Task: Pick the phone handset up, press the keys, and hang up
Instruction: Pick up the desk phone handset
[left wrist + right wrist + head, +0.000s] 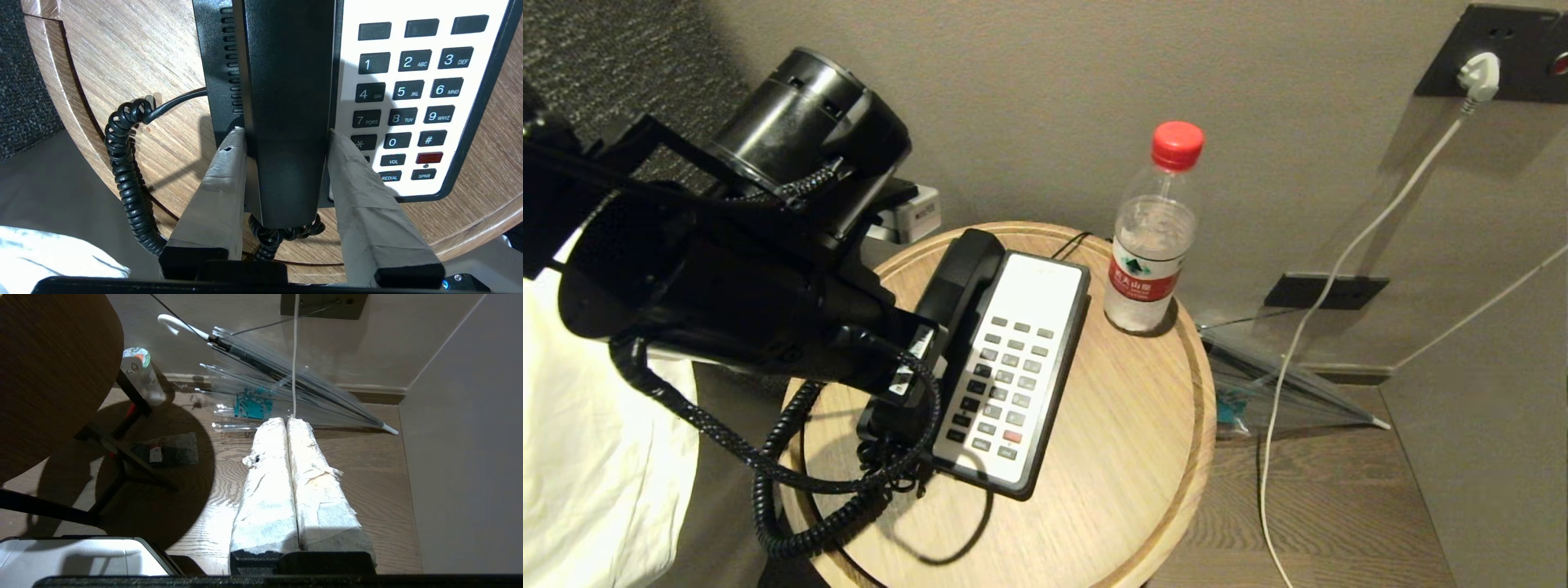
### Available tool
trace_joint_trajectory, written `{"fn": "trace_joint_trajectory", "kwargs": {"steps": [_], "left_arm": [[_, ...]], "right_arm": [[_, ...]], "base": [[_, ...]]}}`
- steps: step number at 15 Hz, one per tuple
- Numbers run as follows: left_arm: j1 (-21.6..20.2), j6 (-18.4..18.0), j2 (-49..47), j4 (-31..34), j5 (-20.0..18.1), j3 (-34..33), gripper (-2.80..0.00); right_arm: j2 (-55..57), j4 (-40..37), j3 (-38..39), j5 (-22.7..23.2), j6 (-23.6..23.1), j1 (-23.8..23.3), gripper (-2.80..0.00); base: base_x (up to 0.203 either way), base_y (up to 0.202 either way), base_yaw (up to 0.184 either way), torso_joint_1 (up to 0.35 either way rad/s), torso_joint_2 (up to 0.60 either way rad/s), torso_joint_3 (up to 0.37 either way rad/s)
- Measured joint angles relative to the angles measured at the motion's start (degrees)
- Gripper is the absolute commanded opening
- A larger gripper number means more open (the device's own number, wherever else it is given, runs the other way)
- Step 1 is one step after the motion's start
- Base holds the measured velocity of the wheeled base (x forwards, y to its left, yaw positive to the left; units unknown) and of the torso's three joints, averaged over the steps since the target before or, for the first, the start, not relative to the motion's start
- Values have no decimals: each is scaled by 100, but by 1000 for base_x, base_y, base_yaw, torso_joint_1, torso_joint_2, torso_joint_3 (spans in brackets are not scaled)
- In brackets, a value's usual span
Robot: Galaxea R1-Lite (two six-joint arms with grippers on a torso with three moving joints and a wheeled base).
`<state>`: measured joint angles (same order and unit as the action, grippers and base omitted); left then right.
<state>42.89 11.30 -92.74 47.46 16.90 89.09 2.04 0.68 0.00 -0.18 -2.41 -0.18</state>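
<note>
The handset [288,122] lies in its cradle along the left side of the phone base [1021,359] on the round counter [1127,457]. The left gripper [286,136] has its jaws clamped on the handset's lower end. The right gripper [287,424] hangs over the floor beside the counter, jaws pressed together and empty.

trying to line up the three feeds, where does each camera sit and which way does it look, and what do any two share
Head view: on the robot's head, looking down on the round table, phone and water bottle; the left arm fills its left side.
Left wrist view: behind the left gripper, whose fingers clamp the handset.
Right wrist view: behind the shut right gripper, facing floor and umbrella.
Head and left wrist share handset, keypad, coiled cord.
</note>
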Motion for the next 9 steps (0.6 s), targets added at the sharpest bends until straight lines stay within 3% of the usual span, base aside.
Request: {"fn": "trace_joint_trajectory", "kwargs": {"steps": [1, 2, 9], "left_arm": [[0, 0, -3, -4, -4, -5, -280], [-1, -1, -3, -8, -9, -13, 0], [-9, 11, -28, -20, -9, -11, 0]], "right_arm": [[0, -1, 0, 0, -1, 0, -280], [0, -2, 0, 0, -4, 0, -280], [0, 0, 0, 2, -1, 2, -280]], "base": [[0, 0, 0, 0, 0, 0], [0, 0, 0, 0, 0, 0], [0, 0, 0, 0, 0, 0]]}}
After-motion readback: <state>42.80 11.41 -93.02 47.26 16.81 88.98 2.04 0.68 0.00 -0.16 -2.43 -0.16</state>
